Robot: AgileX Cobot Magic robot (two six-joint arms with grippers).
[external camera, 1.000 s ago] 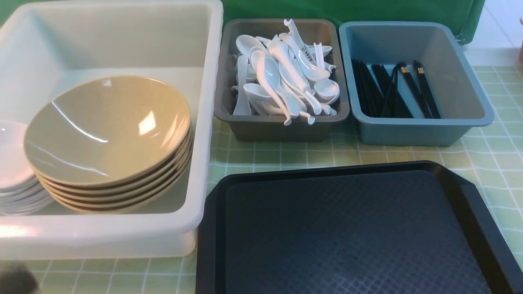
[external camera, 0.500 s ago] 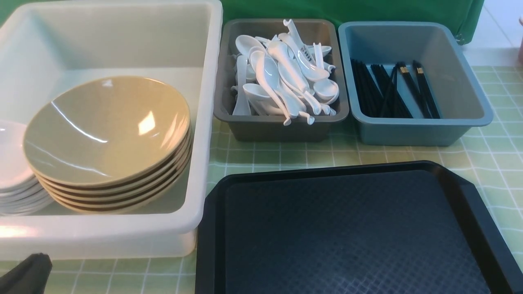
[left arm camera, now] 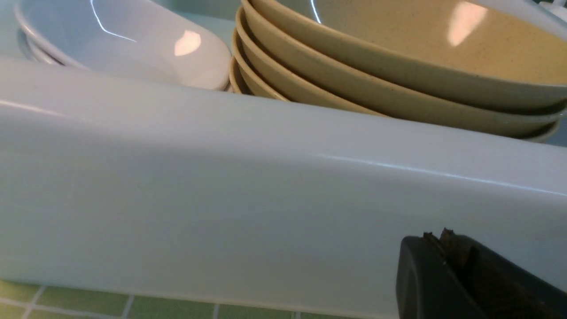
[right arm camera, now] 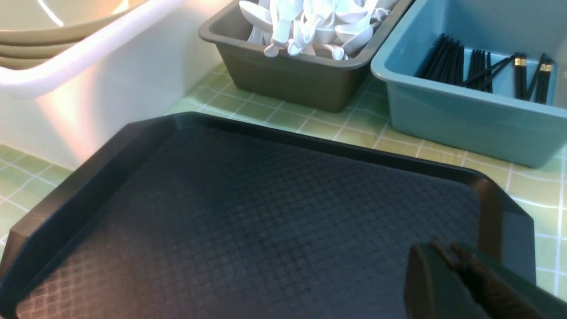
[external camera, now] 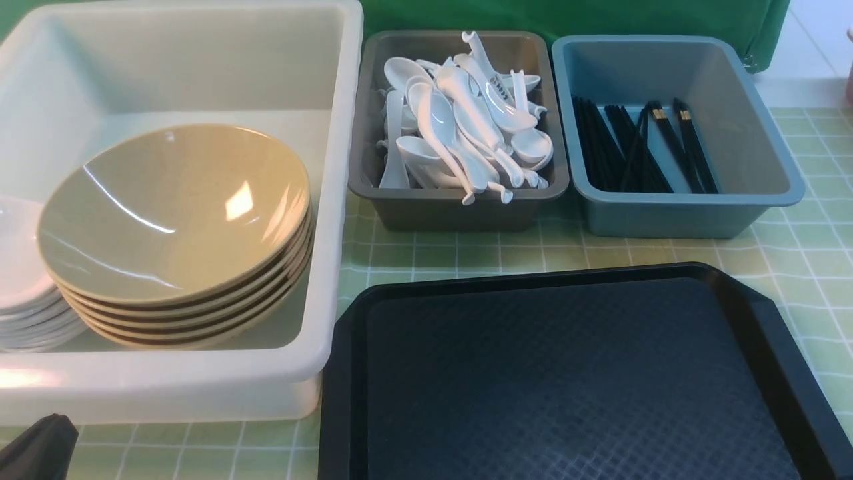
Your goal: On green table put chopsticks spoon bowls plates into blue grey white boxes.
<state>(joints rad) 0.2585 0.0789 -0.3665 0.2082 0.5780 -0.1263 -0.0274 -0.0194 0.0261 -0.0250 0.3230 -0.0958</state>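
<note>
The left gripper [left arm camera: 447,241] is clenched on nothing, low in front of the near wall of the white tub [external camera: 200,383], and only its dark tip shows at the near left corner of the front view. The right gripper [right arm camera: 445,254] is likewise closed and empty, hovering over the near right part of the black tray [external camera: 573,373], the landmark for everything else. The tray's textured floor is bare in both views that show it. To the tray's left, touching or just beside its edge, the tub holds a stack of tan bowls [external camera: 173,213] with a stack of small white dishes [external camera: 20,267] just beside them on the side away from the tray. Beyond the tray's far edge, across a strip of green table [external camera: 466,253], sits the dark grey bin [external camera: 460,213] heaped with white spoons [external camera: 466,127]. Beside it, beyond the tray's far right corner, the blue-grey bin [external camera: 666,213] holds the black chopsticks [external camera: 640,147], lying loosely along its floor. Judging from this, the sorting looks finished or very nearly so: every kind of tableware visible is already in its box, and nothing loose shows on the tray or on the cloth around it. Whatever lies outside the views cannot be told.
</note>
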